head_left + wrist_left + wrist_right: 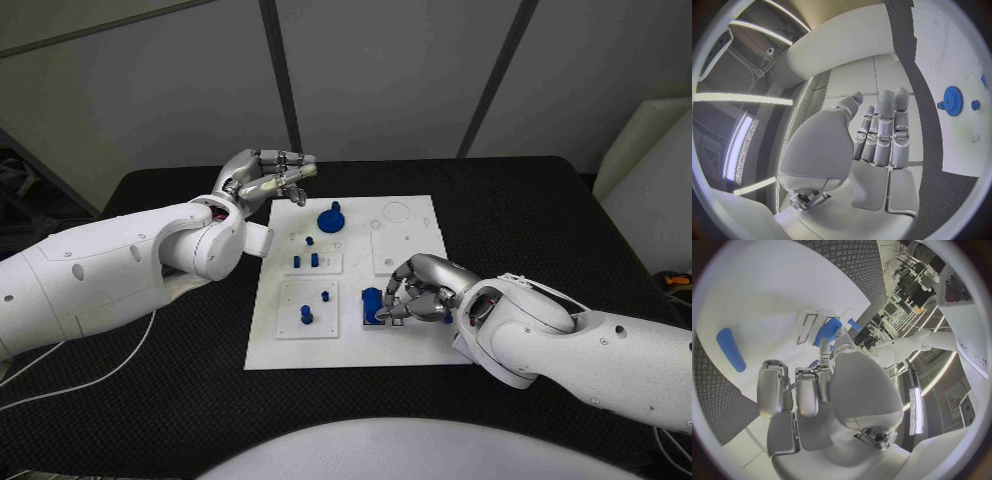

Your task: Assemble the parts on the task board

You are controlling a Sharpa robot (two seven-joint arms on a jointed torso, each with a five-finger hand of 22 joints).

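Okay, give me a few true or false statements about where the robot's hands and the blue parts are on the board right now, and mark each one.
1. The left hand is raised by the far left corner of the task board, fingers together, holding nothing. True.
2. The blue gear lies on the black table beside the board. False: it sits on the board's far part.
3. The right hand is over the board's near right part. True.
4. The right hand is lifting the blue gear. False: the gear sits far from that hand.
5. Small blue pegs stand in the board's left half. True.
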